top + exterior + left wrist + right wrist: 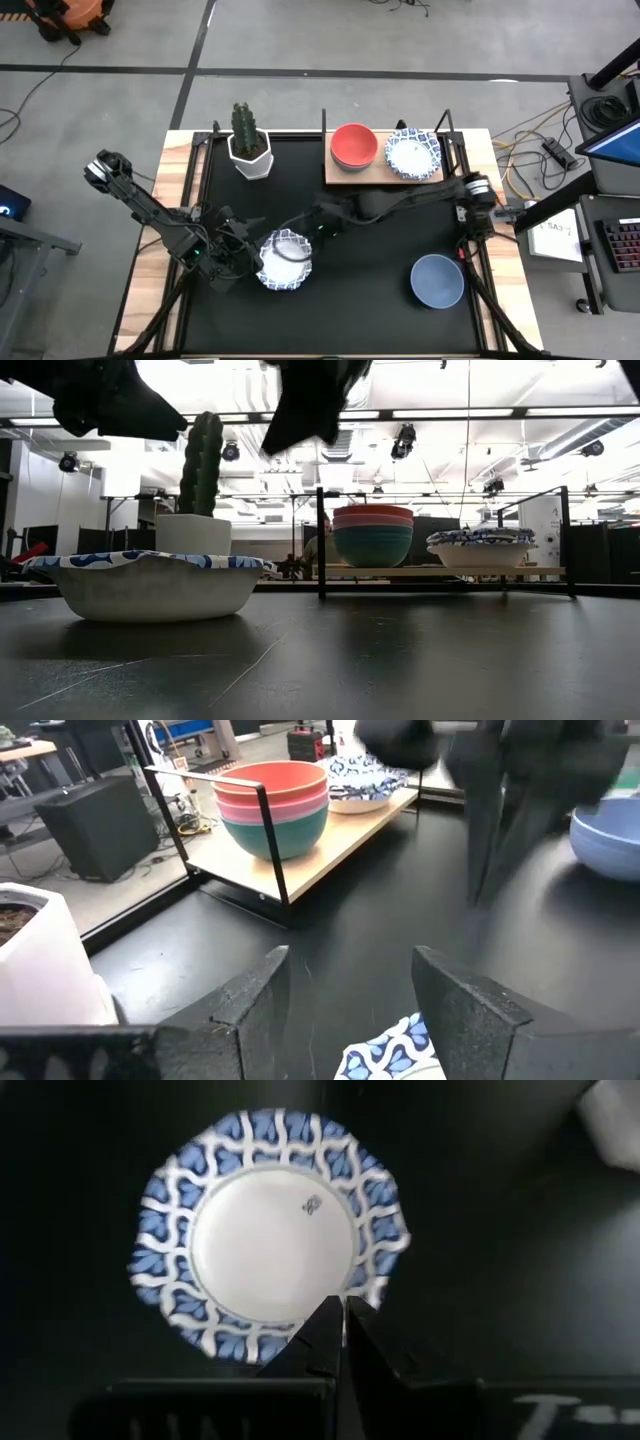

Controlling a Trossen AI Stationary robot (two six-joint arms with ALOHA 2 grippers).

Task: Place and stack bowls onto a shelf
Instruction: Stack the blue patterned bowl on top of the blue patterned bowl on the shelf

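Two claws meet over one patterned bowl (pixel 285 260) on the black desk (pixel 370 300): the right claw (pixel 340 1325), fingers pressed together with nothing between them, hangs above the bowl's rim and looks straight down into its plain white well, while the left claw (pixel 345 990), fingers spread apart and empty, sits low just beside the same bowl, whose blue-and-white scalloped edge peeks between its fingers (pixel 255 995). In the level view the bowl stands upright on the desk with both dark arms overhead. Just beyond the left claw, toward the desk's far edge, a white faceted pot (pixel 250 155) holds a green cactus (pixel 243 122). Farther out from the right claw, past the arm's long reach across the desk, stands the shelf (pixel 345 175), a light-wood board with thin black posts; on it a stack of plain bowls (pixel 272 805) sits red over pink over green, and beside that stack, apart from it, rests a pile of white bowls with blue patterned rims (pixel 412 153); how many are nested there cannot be told. Well away from both claws, near the desk's front corner on the right arm's side, a blue bowl (pixel 437 281) stands alone and upright on the black surface. Beyond the desk lies a grey floor with cables and a neighbouring workstation.
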